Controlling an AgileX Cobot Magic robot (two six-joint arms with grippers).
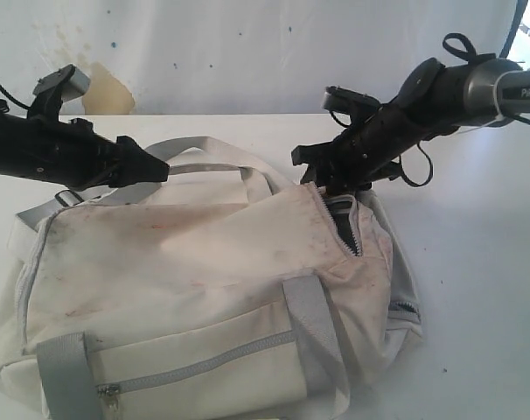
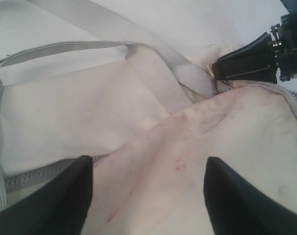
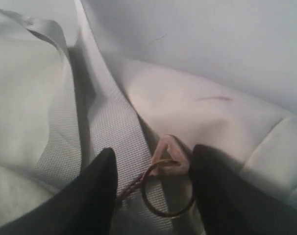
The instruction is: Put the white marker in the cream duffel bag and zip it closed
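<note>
Soft, grubby cream duffel bag [image 1: 186, 280], zipper [image 1: 351, 238] partly undone; left gripper [image 2: 148, 161] gapes wide, right gripper [image 3: 153, 149] loosely straddles a metal pull-ring [image 3: 166, 214].

We take this for robot lab bench, not home. Bare white tabletop [image 1: 475, 280], stained white backdrop wall [image 1: 247, 52] with yellow blotch [image 1: 109, 90]. Two black cabled robot arms: left arm [image 1: 38, 150], right arm [image 1: 396, 122] bearing PIPER lettering [image 1: 521, 90].
</note>
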